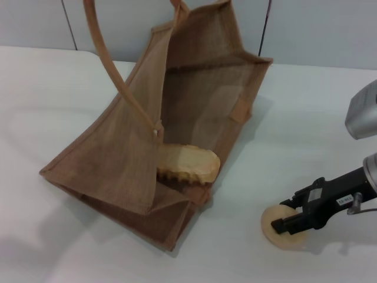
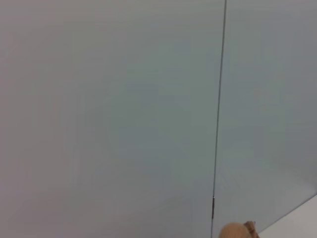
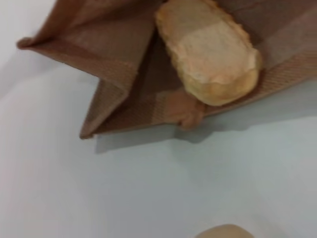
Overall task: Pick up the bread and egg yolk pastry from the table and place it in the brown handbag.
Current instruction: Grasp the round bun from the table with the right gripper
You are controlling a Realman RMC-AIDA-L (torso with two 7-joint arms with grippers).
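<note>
The brown handbag [image 1: 177, 118] lies tipped on its side on the white table [image 1: 53, 118], mouth toward the front right, with one handle [image 1: 109, 50] raised up out of the head view. The bread [image 1: 185, 166] lies just inside the bag's mouth, striped side down; it also shows in the right wrist view [image 3: 208, 52]. The egg yolk pastry [image 1: 287, 237] sits on the table at the front right, and its top shows in the right wrist view [image 3: 224, 232]. My right gripper [image 1: 280, 215] is right over the pastry with its fingers apart. My left gripper is out of view.
The bag's lower mouth edge [image 3: 148, 116] lies flat on the table between the pastry and the bread. A grey panelled wall [image 2: 124, 109] stands behind the table. A bit of tan handle [image 2: 237, 230] shows in the left wrist view.
</note>
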